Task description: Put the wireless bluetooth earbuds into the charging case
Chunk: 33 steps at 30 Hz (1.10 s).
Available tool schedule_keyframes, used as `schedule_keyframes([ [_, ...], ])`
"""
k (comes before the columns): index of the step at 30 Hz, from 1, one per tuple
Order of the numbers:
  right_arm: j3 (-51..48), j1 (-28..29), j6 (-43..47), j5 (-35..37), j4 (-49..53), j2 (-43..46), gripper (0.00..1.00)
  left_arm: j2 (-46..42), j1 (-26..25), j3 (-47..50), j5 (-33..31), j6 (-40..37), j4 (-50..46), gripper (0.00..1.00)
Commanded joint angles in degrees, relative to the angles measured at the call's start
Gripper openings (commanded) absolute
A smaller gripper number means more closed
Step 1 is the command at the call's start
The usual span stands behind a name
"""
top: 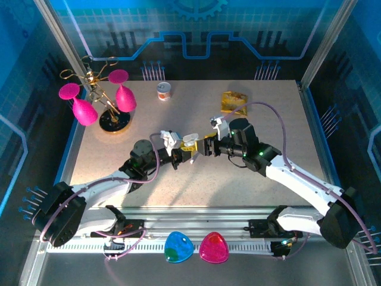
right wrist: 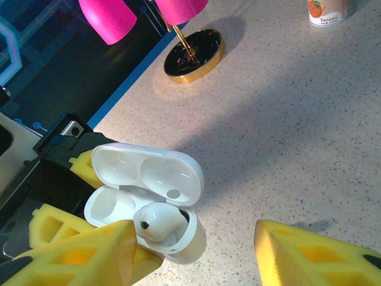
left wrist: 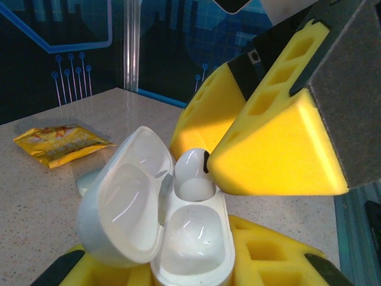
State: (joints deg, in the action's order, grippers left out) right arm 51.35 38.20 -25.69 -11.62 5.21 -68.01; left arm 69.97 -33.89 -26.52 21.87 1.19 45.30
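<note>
**Desk:** Where is the earbud at this moment?

**Me:** I have one earbud [right wrist: 158, 221] sitting in a socket of the open case [right wrist: 149, 196], its round head poking above the rim. In my left wrist view it is the farther of the two sockets. Whether it is fully down I cannot tell.

**Desk:** And the claws?

**Me:** My left claw [top: 183, 156] is clenched on the case, yellow fingers [right wrist: 83, 170] against its body. It holds the case over the table [top: 268, 119] near the middle of the overhead frame, with the lid hinged back. My right claw [top: 205, 146] is released, its fingers about half open. One finger [left wrist: 274, 155] sits right against the earbud's head, and the other stands well off at the lower right of the right wrist view.

**Desk:** Anything crowding you?

**Me:** That right finger covers the upper right of my left wrist view and hides the case's far side. A yellow packet [top: 233, 102] lies toward the upper right of the overhead frame and a small cup [top: 164, 91] at upper centre. A gold stand [top: 114, 122] with pink goblets [top: 85, 112] is at upper left. All of them are well apart from the case. A small pale thing [left wrist: 86, 182] lies just behind the lid, and I cannot make it out.
</note>
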Motion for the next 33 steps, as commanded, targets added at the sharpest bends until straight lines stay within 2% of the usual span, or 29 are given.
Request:
schedule_keyframes([
  [1, 0.83, 0.47, -0.30, -0.16, -0.21, -1.05, 0.52, -0.21, 0.14, -0.55, 2.11, -0.41, 2.85, 0.24],
  [3, 1.32, 0.73, -0.32, -0.13, -0.03, -1.38, 0.54, -0.15, 0.10, -0.46, 2.21, -0.40, 3.20, 0.24],
  [9, 1.06, 1.34, 0.78, -0.52, -1.13, 1.83, 0.66, -0.45, 0.51, 1.05, 0.60, -0.71, 4.84, 0.24],
  [14, -6.07, -3.32, -5.05, 0.55, -7.25, 7.09, 0.69, -2.10, 3.23, 3.03, -0.44, -0.48, 5.21, 0.24],
  [18, -9.90, -7.29, -10.68, 1.36, -9.62, 7.05, 0.67, -5.67, 4.60, 4.14, -2.56, -1.42, 2.29, 0.24],
  [25, -3.45, -7.73, -11.66, 1.66, 2.32, -7.40, 0.62, -13.52, 4.94, 4.74, -3.92, -3.82, -3.81, 0.24],
  [33, 9.07, -2.48, -8.49, -0.55, 9.10, -26.96, 0.52, -16.27, 4.96, 5.54, -3.68, -4.05, -4.78, 0.24],
])
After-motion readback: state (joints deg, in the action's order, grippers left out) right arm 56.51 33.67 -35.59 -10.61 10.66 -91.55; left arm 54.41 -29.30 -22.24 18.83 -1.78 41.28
